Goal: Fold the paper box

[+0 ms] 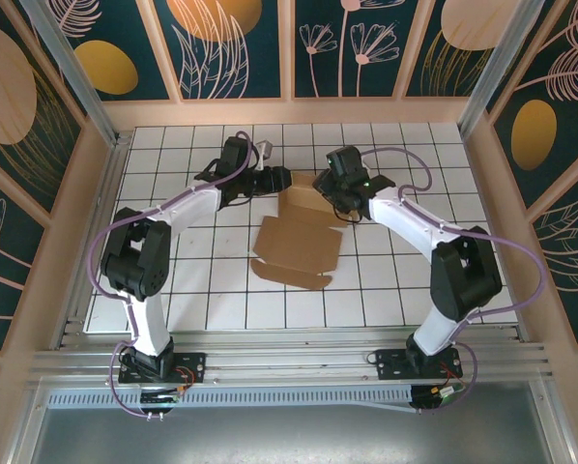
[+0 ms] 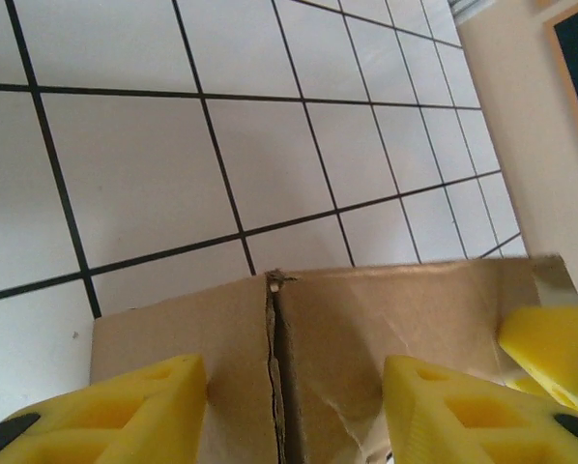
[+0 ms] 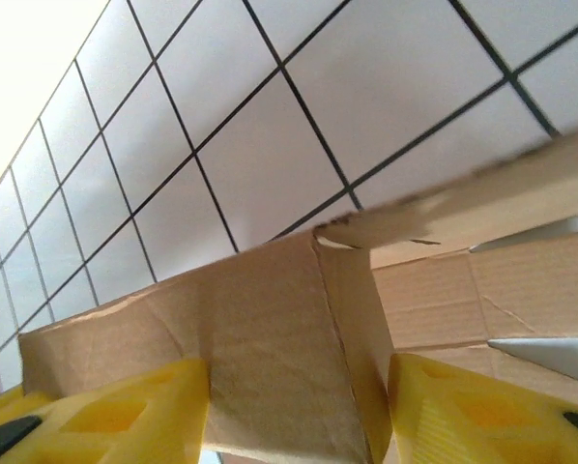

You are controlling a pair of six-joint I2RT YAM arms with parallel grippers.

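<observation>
Standing half-parted, the left end effector (image 2: 289, 387) and the right end effector (image 3: 297, 387) each straddle creased cardboard on the raised far flap of the paper box (image 1: 299, 246); we cannot tell whether either truly clamps it. We judge they meet there to tip that flap upright together. The rest lies flat on the table (image 1: 221, 290), near its middle.
</observation>
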